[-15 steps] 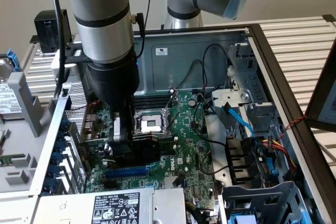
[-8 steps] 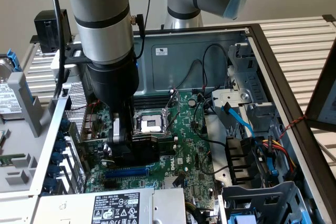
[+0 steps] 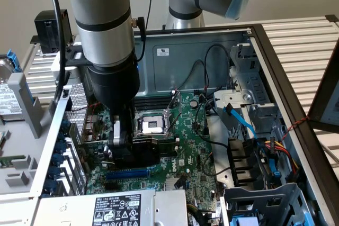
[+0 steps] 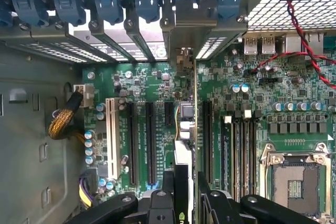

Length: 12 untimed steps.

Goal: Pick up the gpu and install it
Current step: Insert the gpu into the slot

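closest to my wrist camera, the gripper (image 4: 185,190) has its jaws closed on the gpu (image 4: 184,153). they pinch the black cooler from both sides, so the card hangs on edge. i read that hold as deliberate: on edge is the only way a card like this can meet a slot.

from the outside camera the gripper (image 3: 121,142) is low inside the computer case (image 3: 212,51). the gpu (image 3: 142,148) is right down at the motherboard (image 3: 185,141), just beside the empty processor socket (image 3: 152,125). i cannot tell whether its lower edge is touching a slot or hanging just above one.

past the jaws, the card runs parallel to the long black slots (image 4: 148,140), with a slot on either side of it. that looks to me like it is lined up for seating, not merely being carried across.

farther on, the card's end bracket (image 4: 184,59) points at the rear wall. there a row of blue latches (image 4: 110,3) sits over the slot openings, and the bracket seems aimed at one of those gaps.

farthest off, a red wire (image 4: 299,30) loops by the rear ports, well apart from the card.
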Each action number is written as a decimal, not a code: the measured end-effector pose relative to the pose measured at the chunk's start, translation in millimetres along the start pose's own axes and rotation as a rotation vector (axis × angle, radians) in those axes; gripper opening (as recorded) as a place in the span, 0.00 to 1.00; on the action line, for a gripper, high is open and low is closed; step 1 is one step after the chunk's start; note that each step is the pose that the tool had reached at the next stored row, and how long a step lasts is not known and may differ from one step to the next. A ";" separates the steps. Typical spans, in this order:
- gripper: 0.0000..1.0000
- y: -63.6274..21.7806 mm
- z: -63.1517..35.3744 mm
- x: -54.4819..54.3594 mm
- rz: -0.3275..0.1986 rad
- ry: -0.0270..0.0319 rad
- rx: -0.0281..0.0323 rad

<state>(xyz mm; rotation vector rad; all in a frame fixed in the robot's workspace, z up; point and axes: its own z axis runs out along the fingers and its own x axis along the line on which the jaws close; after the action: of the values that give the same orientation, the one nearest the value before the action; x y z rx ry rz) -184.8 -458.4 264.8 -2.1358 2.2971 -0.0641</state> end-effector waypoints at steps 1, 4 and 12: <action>0.27 0.1 0.8 -0.1 0.000 0.0000 -0.0015; 0.27 0.3 1.3 0.0 0.000 0.0008 -0.0066; 0.27 0.4 4.1 -0.1 0.000 0.0012 -0.0179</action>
<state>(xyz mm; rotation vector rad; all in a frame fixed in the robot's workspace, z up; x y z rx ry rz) -185.0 -458.4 260.7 -2.1443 2.3074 -0.0451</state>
